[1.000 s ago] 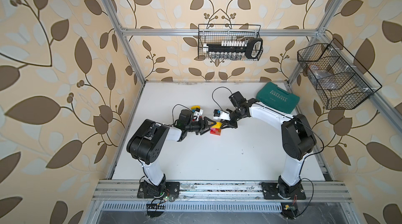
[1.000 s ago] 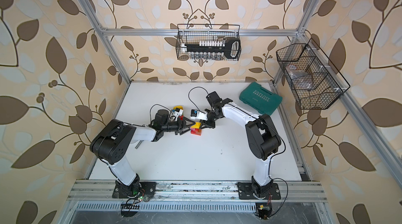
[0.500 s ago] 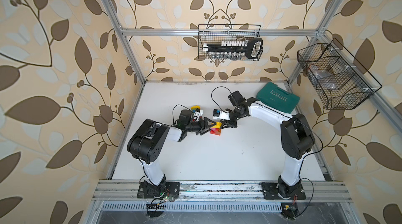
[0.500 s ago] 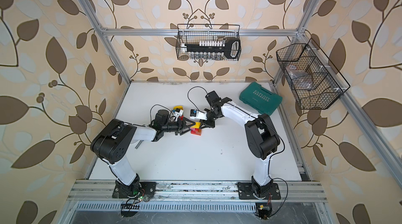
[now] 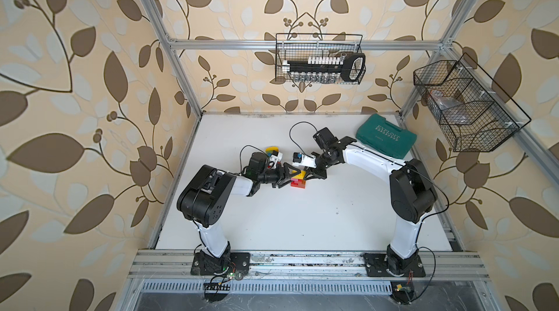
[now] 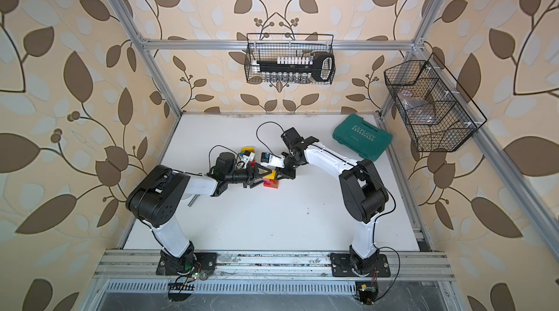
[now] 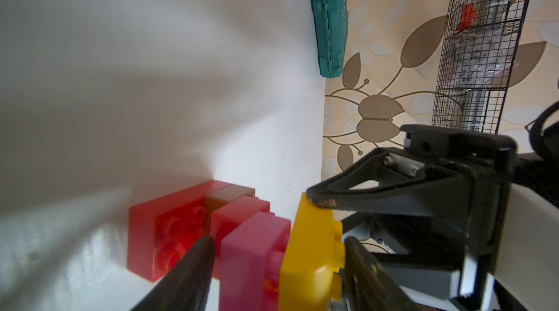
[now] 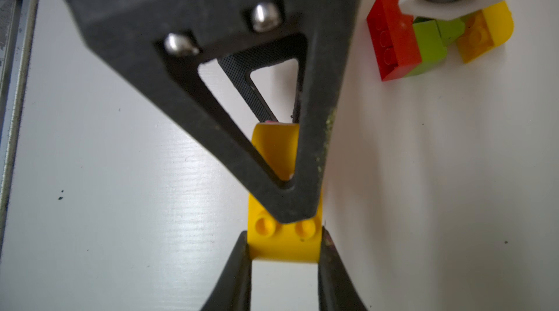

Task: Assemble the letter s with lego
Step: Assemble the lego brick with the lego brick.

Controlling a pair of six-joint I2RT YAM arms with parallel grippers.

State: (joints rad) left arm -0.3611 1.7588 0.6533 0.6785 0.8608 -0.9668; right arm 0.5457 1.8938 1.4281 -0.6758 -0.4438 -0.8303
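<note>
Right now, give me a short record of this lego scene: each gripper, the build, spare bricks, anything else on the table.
right gripper: shut on the yellow brick
left gripper: fingers straddle the pink brick and yellow brick; contact unclear
build: red brick, brown brick, pink and yellow in one cluster; red rests on the table
spare bricks: red, lime green and yellow, piled apart from the build
teal case: closed, back right of table

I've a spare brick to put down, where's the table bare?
Bare: the stretch of table from the lego build down to the front rail. Crowded: the middle, where left hand and right hand meet on it, the loose bricks behind, and the teal case in the far corner.
</note>
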